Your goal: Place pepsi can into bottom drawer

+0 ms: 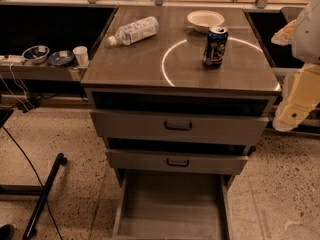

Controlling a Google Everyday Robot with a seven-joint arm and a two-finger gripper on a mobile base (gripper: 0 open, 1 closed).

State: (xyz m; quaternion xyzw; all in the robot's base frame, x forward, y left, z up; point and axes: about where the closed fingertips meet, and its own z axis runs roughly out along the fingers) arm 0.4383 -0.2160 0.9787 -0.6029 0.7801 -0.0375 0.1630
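Observation:
The pepsi can (215, 46), dark blue with a silver top, stands upright on the right half of the cabinet top (150, 64). The bottom drawer (170, 201) is pulled out open below the two upper drawers, and its flat grey inside holds nothing. My gripper (293, 113) is at the right edge of the view, beside the cabinet's right front corner and above the level of the top. It is well apart from the can and holds nothing that shows.
A clear plastic bottle (134, 30) lies on the top at the back left, and a white bowl (205, 19) sits behind the can. Two upper drawers with black handles (178, 126) stick out slightly. A low shelf with bowls (36, 53) and a cup (80, 55) is left. A black pole (44, 194) and cables lie on the floor.

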